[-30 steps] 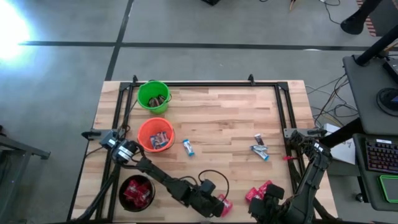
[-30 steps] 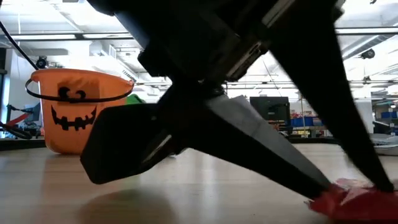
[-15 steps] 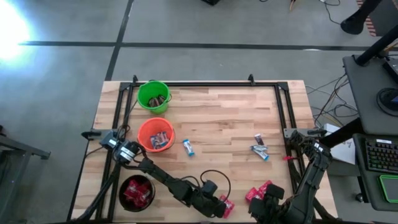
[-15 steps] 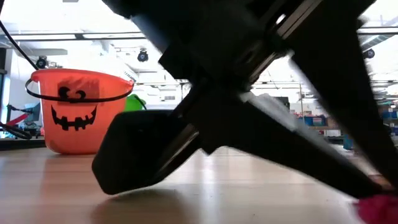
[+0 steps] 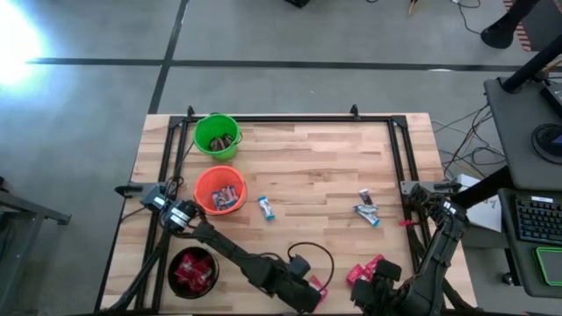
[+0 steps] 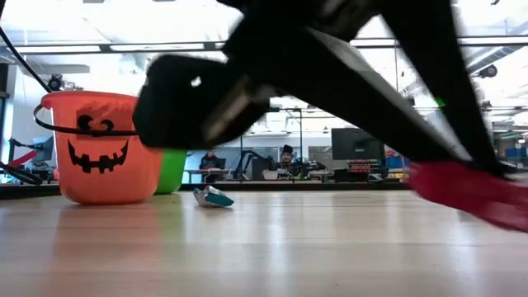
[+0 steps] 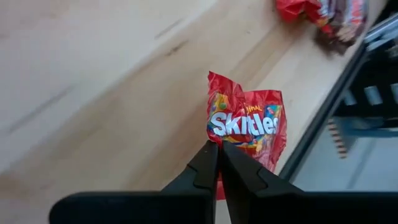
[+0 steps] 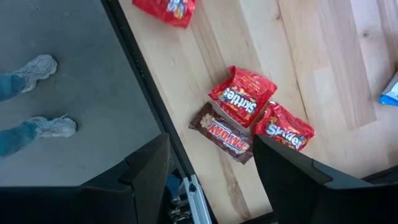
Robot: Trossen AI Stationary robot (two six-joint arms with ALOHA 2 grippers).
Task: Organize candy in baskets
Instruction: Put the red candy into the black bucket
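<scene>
So right at the near edge of the table (image 5: 316, 175), the left gripper (image 7: 219, 148) is clamped shut on a red Skittles packet (image 7: 247, 127). Its two fingers are pinched together on the packet's edge, and in the low view the packet hangs clear of the wood, so it's lifted off the surface. The right gripper (image 8: 211, 155) sits by the near right corner with its fingers about half open and nothing between them.

Just beside it there's a little pile by the table's edge: two more red Skittles packets (image 8: 242, 94) and a brown PayDay bar (image 8: 221, 132), all touching each other. From above they just read as a red clump (image 5: 364, 269).

Over on the near left is the black basket (image 5: 193, 270), with red packets in it.

Further back, around mid-table, a blue-and-white candy (image 5: 266, 208) lies alone just beside the orange basket (image 5: 219, 190), which has a jack-o'-lantern face on it and some candy inside. Over on the right side, a couple more blue-and-white candies (image 5: 367, 209) lie close together.

Farthest back on the left, the green basket (image 5: 216, 135) holds some dark wrapped pieces. Off the table, the right wrist view catches a person's sneakers (image 8: 45, 93) on the floor.
</scene>
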